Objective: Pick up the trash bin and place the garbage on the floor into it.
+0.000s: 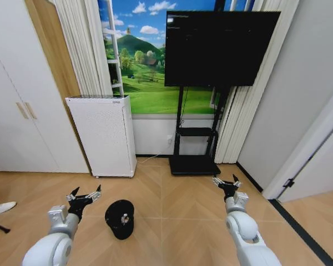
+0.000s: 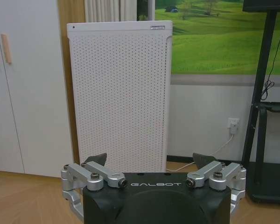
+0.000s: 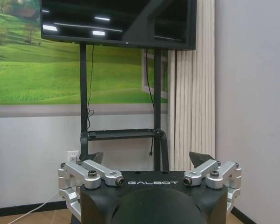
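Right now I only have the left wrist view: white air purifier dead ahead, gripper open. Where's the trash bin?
Observer: In the head view, the trash bin sits on the wooden floor between the two arms, to the right of the left gripper and a little nearer the robot.
Operator: Is anything touching it?
Observer: No. It stands apart from both grippers, with bare floor around it.
Operator: Where's the right arm?
Observer: The right gripper is held out on the robot's right, jaws open, pointing at the black TV stand.
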